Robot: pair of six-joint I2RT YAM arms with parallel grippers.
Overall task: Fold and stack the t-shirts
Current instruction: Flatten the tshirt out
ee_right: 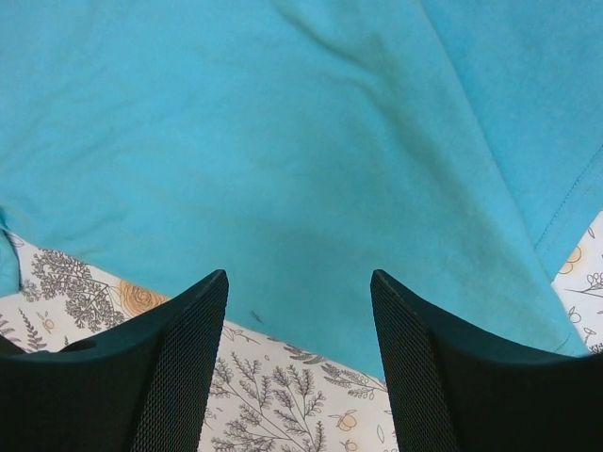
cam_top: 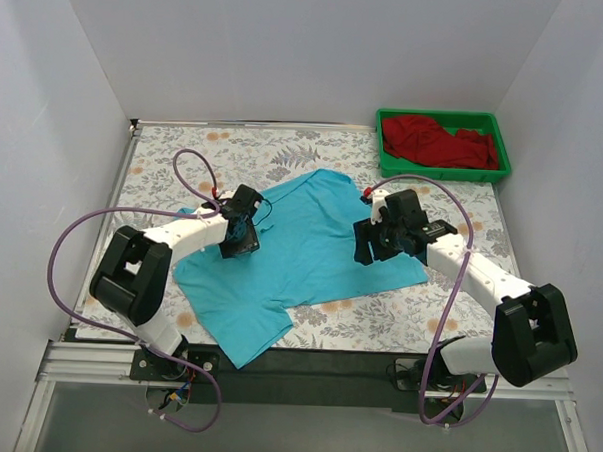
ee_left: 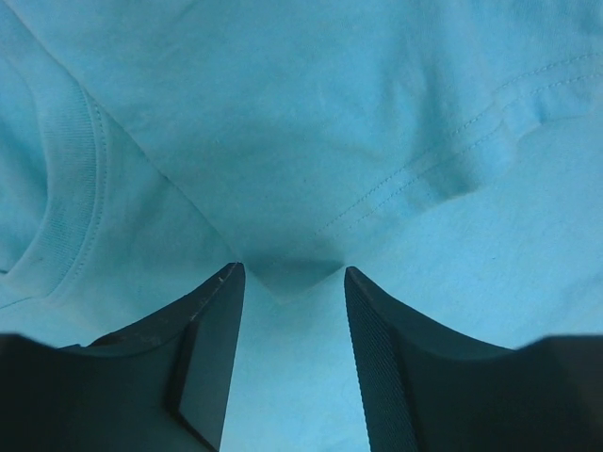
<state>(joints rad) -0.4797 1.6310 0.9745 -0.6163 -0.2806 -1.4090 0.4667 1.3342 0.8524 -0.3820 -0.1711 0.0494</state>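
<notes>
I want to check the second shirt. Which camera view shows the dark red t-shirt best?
The top external view: the dark red t-shirt lies crumpled in the green tray. Both wrist views show none of it.

Crumpled in the green plastic tray point(cam_top: 446, 174), dark red cloth shirt point(cam_top: 435, 142), too bunched to make out sleeves or collar. Under both arms in the top view, patches of the turquoise-blue short-sleeved cloth t-shirt point(cam_top: 310, 256) hidden; fingertips of the left claw point(cam_top: 244, 247) masked by its own wrist. From the left wrist, shirt cropped at every edge; unclear whether the puckered fold is actually pinched.
</notes>
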